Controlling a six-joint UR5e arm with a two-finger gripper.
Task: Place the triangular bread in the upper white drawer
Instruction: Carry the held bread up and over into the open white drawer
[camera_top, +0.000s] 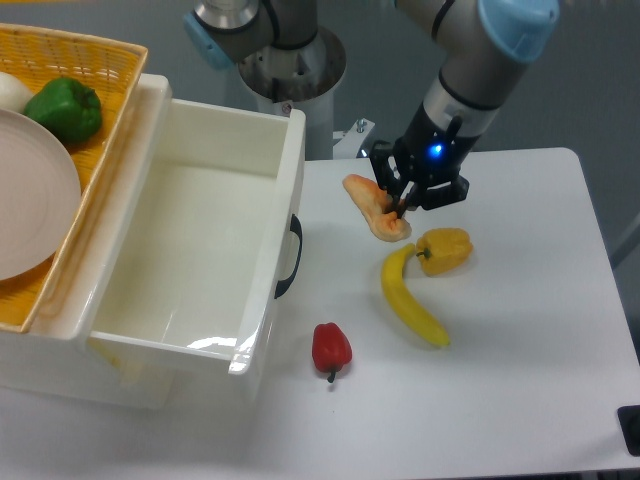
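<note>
Camera view from above the white surface (520, 330): nearest lies a small red bell pepper (331, 349) with its dark stem toward the front edge. Just behind it, to the right, a curved yellow banana (410, 299) lies flat, and its upper tip is touching or almost touching a yellow bell pepper (444, 249). To the left stands the large glossy white plastic drawer box (190, 250), pulled open, its deep walls showing a bare floor and a dark handle (290, 257) on its front facing the fruit. Above the banana hangs the black two-finger hand (402, 200) of the grey-and-blue robot arm (472, 75), with a small blue light glowing on it. Its fingers are closed nearly together on the right end of the flat golden-orange triangular bread (372, 207), which tilts down toward the hand and sticks out to the left, lifted off the surface, between the drawer and the yellow pepper, still outside the drawer. Farther back on the left, a yellow wicker basket (95, 80) rests on top of the drawer unit, holding a pale round plate (30, 195) and a green bell pepper (65, 108).
</note>
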